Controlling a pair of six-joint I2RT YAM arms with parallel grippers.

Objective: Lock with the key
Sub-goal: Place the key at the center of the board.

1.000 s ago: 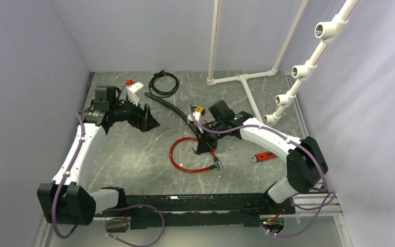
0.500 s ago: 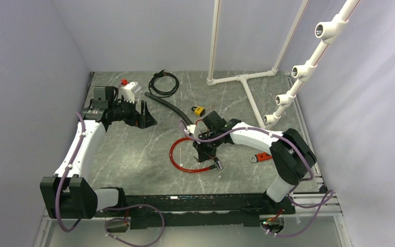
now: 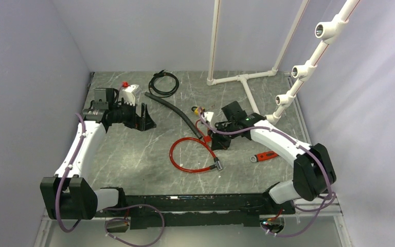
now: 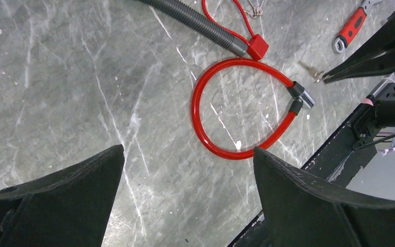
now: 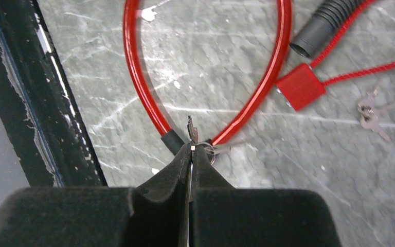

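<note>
A red cable lock [image 3: 177,154] lies in a loop on the grey table, its black-and-silver lock head [image 3: 218,164] at the near right. It also shows in the left wrist view [image 4: 200,118] and the right wrist view [image 5: 133,77]. My right gripper [image 3: 217,140] hangs just above and right of the loop, shut on a small key [image 5: 191,128] whose blade sticks out past the fingertips; a key ring hangs beside it. My left gripper [image 3: 145,117] is open and empty, held above the table's left side [image 4: 187,154].
A grey corrugated hose [image 3: 172,108], a small red padlock on a red cord [image 5: 301,86], spare keys [image 5: 371,116], a yellow padlock [image 3: 199,109], a black cable coil [image 3: 163,82], a red-handled tool [image 3: 264,156] and a white pipe frame [image 3: 241,80] lie around. A black rail [image 3: 195,203] runs along the near edge.
My right gripper dipped toward the lock head, then moved back to the right with the key. My left arm shifted slightly and stays open.
</note>
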